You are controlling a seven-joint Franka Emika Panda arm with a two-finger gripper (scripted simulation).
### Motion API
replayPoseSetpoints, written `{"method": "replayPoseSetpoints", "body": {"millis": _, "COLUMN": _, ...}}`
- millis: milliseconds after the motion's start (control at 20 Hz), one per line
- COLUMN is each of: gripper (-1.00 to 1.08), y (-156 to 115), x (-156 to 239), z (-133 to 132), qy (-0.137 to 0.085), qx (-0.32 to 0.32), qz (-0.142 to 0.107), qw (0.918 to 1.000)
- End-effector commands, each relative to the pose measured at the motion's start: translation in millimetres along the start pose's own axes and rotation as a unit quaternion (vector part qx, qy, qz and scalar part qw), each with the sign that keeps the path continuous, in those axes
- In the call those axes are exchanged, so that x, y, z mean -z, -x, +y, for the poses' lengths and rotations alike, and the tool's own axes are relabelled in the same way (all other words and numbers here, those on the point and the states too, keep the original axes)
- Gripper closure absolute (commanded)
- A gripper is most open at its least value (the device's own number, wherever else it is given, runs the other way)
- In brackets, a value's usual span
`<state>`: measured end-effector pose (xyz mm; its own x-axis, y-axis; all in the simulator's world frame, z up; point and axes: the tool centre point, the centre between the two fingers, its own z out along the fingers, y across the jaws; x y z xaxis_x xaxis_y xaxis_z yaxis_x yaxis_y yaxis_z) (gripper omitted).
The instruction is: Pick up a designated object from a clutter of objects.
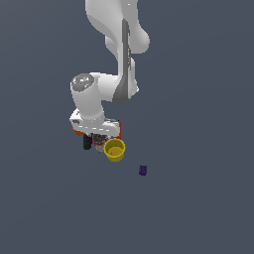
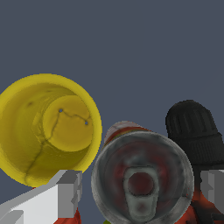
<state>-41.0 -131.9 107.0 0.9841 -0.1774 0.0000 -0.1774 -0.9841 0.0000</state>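
Observation:
The can (image 2: 142, 179) stands upright, and the wrist view looks down on its grey metallic top with the pull tab and a strip of red-and-white label. My gripper (image 2: 140, 189) is open and straddles it, with one grey finger (image 2: 68, 194) on the yellow cup's side and the other (image 2: 212, 184) on the drill's side. A narrow gap shows on each side. The yellow cup (image 2: 48, 129) stands open-mouthed right beside the can. The drill's black end (image 2: 192, 131) is on the can's other side. In the exterior view my hand (image 1: 96, 126) covers most of the pile, and only a sliver of the can (image 1: 99, 144) shows.
In the exterior view the yellow cup (image 1: 115, 150) sits just to the exterior view's right of my hand. The drill's black part (image 1: 87, 143) and orange-red body (image 1: 78, 132) peek out to the exterior view's left. A small purple object (image 1: 143, 170) lies apart on the grey floor.

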Motion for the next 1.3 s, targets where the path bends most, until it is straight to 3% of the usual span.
{"method": "replayPoseSetpoints", "body": {"millis": 0, "gripper": -0.92, "y": 0.7, "x": -12.3, "z": 0.2, "qy": 0.000, "qx": 0.000, "qz": 0.000, "qw": 1.0000}}
{"method": "replayPoseSetpoints", "body": {"millis": 400, "gripper": -0.92, "y": 0.2, "x": -29.6, "z": 0.3, "qy": 0.000, "qx": 0.000, "qz": 0.000, "qw": 1.0000}}
{"method": "replayPoseSetpoints", "body": {"millis": 450, "gripper": 1.08, "y": 0.2, "x": -29.6, "z": 0.3, "qy": 0.000, "qx": 0.000, "qz": 0.000, "qw": 1.0000}}
{"method": "replayPoseSetpoints", "body": {"millis": 1250, "gripper": 1.08, "y": -4.3, "x": -11.6, "z": 2.3, "qy": 0.000, "qx": 0.000, "qz": 0.009, "qw": 1.0000}}
